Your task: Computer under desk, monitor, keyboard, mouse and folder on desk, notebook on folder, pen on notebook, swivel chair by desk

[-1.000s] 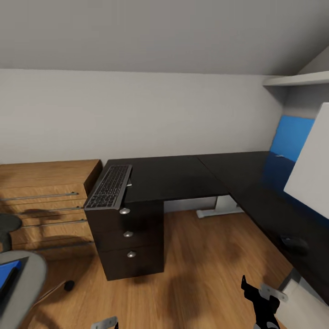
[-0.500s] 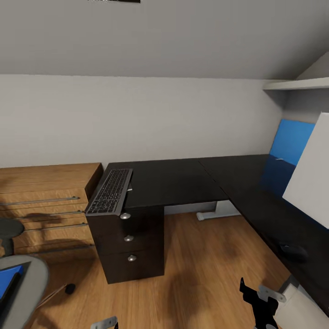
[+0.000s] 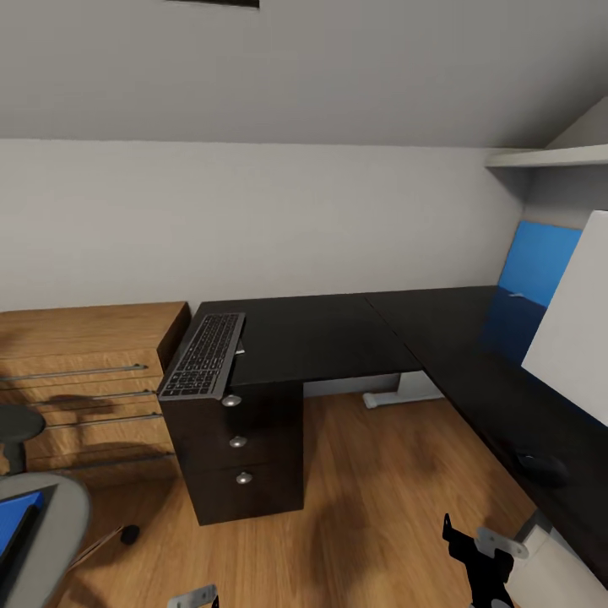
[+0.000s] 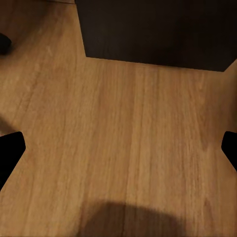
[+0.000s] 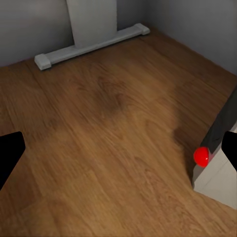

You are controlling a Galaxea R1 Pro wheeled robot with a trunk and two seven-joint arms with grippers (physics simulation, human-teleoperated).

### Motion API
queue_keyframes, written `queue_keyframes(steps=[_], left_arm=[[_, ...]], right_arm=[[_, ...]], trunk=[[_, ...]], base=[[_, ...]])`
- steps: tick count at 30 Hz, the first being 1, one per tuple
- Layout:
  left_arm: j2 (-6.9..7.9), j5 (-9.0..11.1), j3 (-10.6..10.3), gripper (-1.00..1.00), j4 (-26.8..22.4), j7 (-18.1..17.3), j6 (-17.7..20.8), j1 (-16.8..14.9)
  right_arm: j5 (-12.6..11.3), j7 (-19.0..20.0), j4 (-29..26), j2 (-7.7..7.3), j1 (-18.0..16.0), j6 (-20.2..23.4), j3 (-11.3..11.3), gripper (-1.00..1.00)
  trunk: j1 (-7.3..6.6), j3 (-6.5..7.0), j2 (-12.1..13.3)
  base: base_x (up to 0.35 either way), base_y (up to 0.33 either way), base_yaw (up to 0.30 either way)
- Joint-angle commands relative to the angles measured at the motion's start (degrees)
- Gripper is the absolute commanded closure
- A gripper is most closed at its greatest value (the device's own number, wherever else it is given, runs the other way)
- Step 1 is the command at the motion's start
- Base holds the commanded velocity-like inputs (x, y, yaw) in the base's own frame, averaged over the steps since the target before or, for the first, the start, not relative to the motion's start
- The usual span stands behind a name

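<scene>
Already placed: the monitor point(image 3: 574, 329) is standing on the desk point(image 3: 338, 333), the mouse point(image 3: 542, 464) lying near its foot.
Keyboard: the keyboard point(image 3: 203, 355) is sitting at the desk's drawer end, overhanging the edge, well apart from the monitor.
Folder: the folder point(image 3: 17, 519) is lying on the swivel chair point(image 3: 59, 515).
Pincers: the left gripper point(image 4: 118, 148) and the right gripper point(image 5: 118, 153) are both hanging spread wide and empty over the floor.
Outstanding: seemingly most of the tidying.

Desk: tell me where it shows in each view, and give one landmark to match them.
Head view: the desk runs from centre to right, L-shaped, with the keyboard on its left end.
Left wrist view: its dark drawer block stands on the floor ahead.
Right wrist view: its white leg stands on the floor ahead.
Shared landmark: the wood floor.
</scene>
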Motion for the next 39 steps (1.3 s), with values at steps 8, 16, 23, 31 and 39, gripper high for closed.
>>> queue_keyframes(steps=[8, 16, 23, 31, 39], left_arm=[[0.06, 0.6, -0.4, -1.0, 0.1, 0.5, -1.9, 0.0], [0.06, 0.5, -0.4, -1.0, 0.1, 0.5, -3.0, 0.0], [0.06, 0.5, -0.4, -1.0, 0.1, 0.5, -3.1, 0.0], [0.06, 0.5, -0.5, -1.0, 0.1, 0.5, -3.1, 0.0], [0.06, 0.5, -0.5, -1.0, 0.1, 0.4, -3.1, 0.0]], right_arm=[[0.0, 0.1, 0.1, 0.08, 0.0, -0.2, -0.1, -1.0], [0.1, 0.1, 0.1, 0.1, 0.0, -0.2, -0.1, -1.0], [0.0, 0.1, 0.1, 0.19, 0.0, -0.2, -0.1, -1.0], [0.0, 0.1, 0.1, 0.59, 0.0, -0.2, -0.1, -1.0], [0.0, 0.1, 0.1, 0.67, 0.0, -0.1, 0.0, -1.0]], trunk=[[-1.33, 1.02, 2.4], [-3.08, 2.46, 5.6], [-4.62, 3.72, 8.4], [-4.84, 3.9, 8.8], [-4.84, 3.89, 8.8]], base=[[0.0, 0.0, 0.0], [0.0, 0.0, 0.0], [0.0, 0.0, 0.0], [0.0, 0.0, 0.0], [0.0, 0.0, -0.002]])
